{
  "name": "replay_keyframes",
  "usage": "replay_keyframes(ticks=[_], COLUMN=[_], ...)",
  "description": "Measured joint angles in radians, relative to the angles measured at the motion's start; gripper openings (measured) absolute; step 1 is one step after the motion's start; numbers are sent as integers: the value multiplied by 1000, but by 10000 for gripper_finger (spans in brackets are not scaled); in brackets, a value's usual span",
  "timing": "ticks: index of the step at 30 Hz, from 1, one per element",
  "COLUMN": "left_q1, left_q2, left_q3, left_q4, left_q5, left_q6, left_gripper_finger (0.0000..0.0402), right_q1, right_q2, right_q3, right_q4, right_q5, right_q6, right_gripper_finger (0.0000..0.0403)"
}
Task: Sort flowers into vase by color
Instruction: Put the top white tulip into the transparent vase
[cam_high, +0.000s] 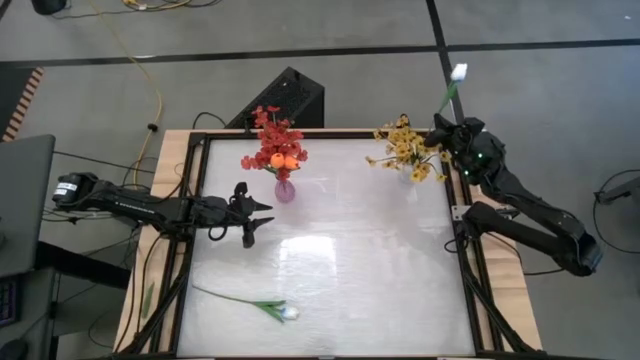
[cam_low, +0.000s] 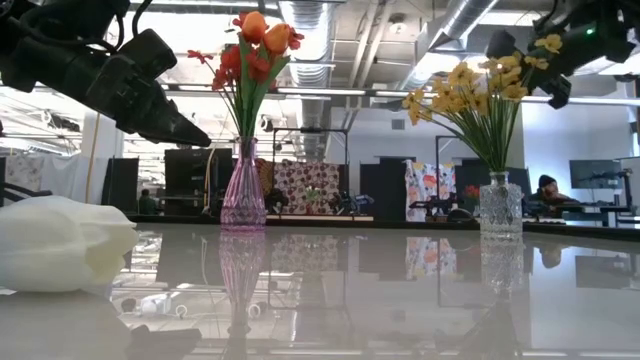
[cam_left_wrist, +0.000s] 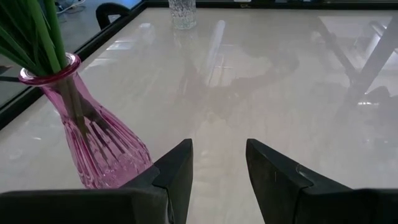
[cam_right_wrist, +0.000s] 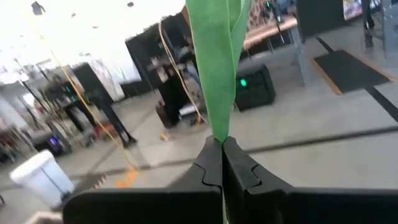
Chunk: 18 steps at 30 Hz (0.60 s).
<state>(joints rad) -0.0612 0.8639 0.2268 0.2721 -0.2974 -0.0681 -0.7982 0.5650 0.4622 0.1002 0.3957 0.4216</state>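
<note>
A pink glass vase (cam_high: 285, 190) near the table's far edge holds red sprays and orange tulips (cam_high: 275, 150); the vase also shows in the left wrist view (cam_left_wrist: 93, 137). A clear vase (cam_low: 500, 205) at the far right holds yellow sprays (cam_high: 405, 148). One white tulip (cam_high: 288, 312) lies on the table near the near edge, its stem pointing left. My left gripper (cam_high: 262, 218) hovers open, just left of the pink vase. My right gripper (cam_high: 450, 135) is above the yellow sprays, shut on a second white tulip (cam_high: 459, 72). My right gripper pinches the white tulip's green stem and leaf (cam_right_wrist: 219, 127) between its two fingers. The flower is lifted clear of the table. Its stem (cam_high: 447, 98) runs out past the table's far edge, with the white bloom at the far end.
A black box (cam_high: 285, 100) sits on the floor beyond the far edge, with a yellow cable nearby. The table's black frame (cam_high: 470, 260) runs along its edges. The glossy middle of the table (cam_high: 340, 250) lies between the two vases and the lying tulip.
</note>
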Motion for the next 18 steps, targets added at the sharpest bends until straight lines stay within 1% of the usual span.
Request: replay_keyframes(ticks=[4, 8, 11, 14, 18], left_q1=[0, 0, 0, 0, 0], left_q2=[0, 0, 0, 0, 0], left_q3=[0, 0, 0, 0, 0], left_q4=[-13, -15, -15, -15, -15], left_q5=[-1, -3, -3, -3, -3], left_q6=[-1, -2, -3, -5, -7], left_gripper_finger=[139, 139, 139, 139, 139], right_q1=[0, 30, 66, 106, 159], right_q2=[-41, -67, -78, -78, -66], right_q3=[0, 0, 0, 0, 0], right_q4=[-85, -68, -49, -48, -24], right_q5=[13, 8, 27, 83, 194], right_q6=[2, 21, 19, 13, -64], right_gripper_finger=[17, 17, 17, 17, 17])
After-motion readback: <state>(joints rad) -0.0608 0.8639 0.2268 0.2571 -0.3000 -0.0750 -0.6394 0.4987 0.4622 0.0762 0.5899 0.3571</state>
